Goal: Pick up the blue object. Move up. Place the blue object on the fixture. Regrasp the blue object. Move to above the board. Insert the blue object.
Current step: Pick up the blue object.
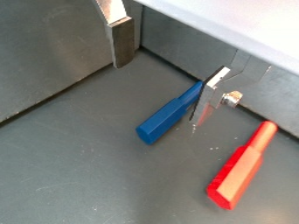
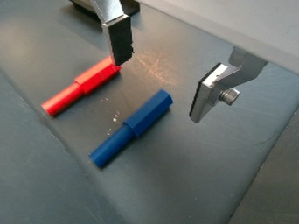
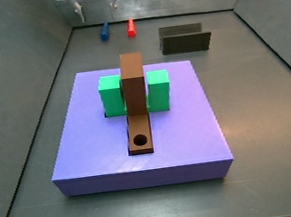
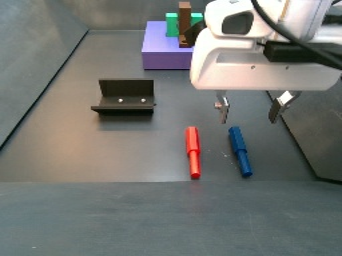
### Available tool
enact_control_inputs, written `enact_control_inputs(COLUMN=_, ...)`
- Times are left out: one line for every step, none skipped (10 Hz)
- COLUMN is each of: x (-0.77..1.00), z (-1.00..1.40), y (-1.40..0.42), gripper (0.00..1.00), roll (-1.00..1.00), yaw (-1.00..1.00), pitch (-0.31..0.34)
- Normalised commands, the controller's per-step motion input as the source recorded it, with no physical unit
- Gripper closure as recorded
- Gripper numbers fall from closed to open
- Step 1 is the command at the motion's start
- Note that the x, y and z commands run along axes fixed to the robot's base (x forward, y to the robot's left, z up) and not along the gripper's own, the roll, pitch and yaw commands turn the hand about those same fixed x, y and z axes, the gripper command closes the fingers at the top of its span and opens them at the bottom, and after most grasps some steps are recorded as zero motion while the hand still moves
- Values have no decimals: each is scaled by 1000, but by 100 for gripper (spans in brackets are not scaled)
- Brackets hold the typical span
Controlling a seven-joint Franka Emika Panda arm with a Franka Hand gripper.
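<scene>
We see the blue object [image 4: 239,150] lying flat on the dark floor directly below the gripper [image 4: 249,107], not held. In both wrist views it lies in the gap between the two fingers: in a wrist view the blue object [image 1: 170,113] has one end reaching right up to one silver finger [image 1: 212,94], and in a wrist view the blue object [image 2: 132,129] sits between that finger [image 2: 215,89] and the other finger [image 2: 115,38], closer to neither pad by much. The gripper [image 2: 165,66] is spread wide open and has hold of nothing; its fingertips hang just above the floor, apart from the peg.

Just beside the blue object, on the side of one finger, lies the red peg [image 4: 193,151], roughly parallel to it and not touching it. In a wrist view the red peg [image 2: 79,86] ends just beside the tip of a finger; in a wrist view the red peg [image 1: 242,165] lies outside the finger pair.

Further from the gripper, in a side view, the fixture [image 4: 123,96] stands on the floor, well apart from both pegs. Beyond it we see the board [image 3: 139,126], carrying the brown bar [image 3: 135,100] with its round hole near one end, and the two green blocks [image 3: 112,95] flanking the bar. In that side view the gripper [image 3: 102,0] hangs at the far end of the floor, above the blue object [image 3: 104,31].
</scene>
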Motion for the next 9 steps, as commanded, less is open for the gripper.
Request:
enact_control_inputs(x=0, z=-523, y=0, gripper=0, roll=-281, yaw=0, pitch=-136)
enact_control_inputs(x=131, z=-700, y=0, gripper=0, roll=-213, yaw=0, pitch=-113)
enact_control_inputs(x=317, z=-623, y=0, gripper=0, roll=-84, yaw=0, pitch=-14)
enact_control_inputs(x=231, z=-777, y=0, gripper=0, roll=-150, yaw=-17, pitch=-130)
enact_control_inputs(x=251, z=-703, y=0, gripper=0, roll=-176, yaw=-29, pitch=-170)
enact_control_inputs(x=0, z=-637, y=37, gripper=0, roll=-161, yaw=0, pitch=-184)
enact_control_inputs(x=-371, z=-131, y=97, gripper=0, roll=-74, yaw=0, pitch=-156)
enact_control_inputs(x=-169, z=-400, y=0, gripper=0, roll=-169, yaw=0, pitch=-197)
enact_control_inputs(x=-63, z=-480, y=0, gripper=0, roll=-257, yaw=-17, pitch=-216)
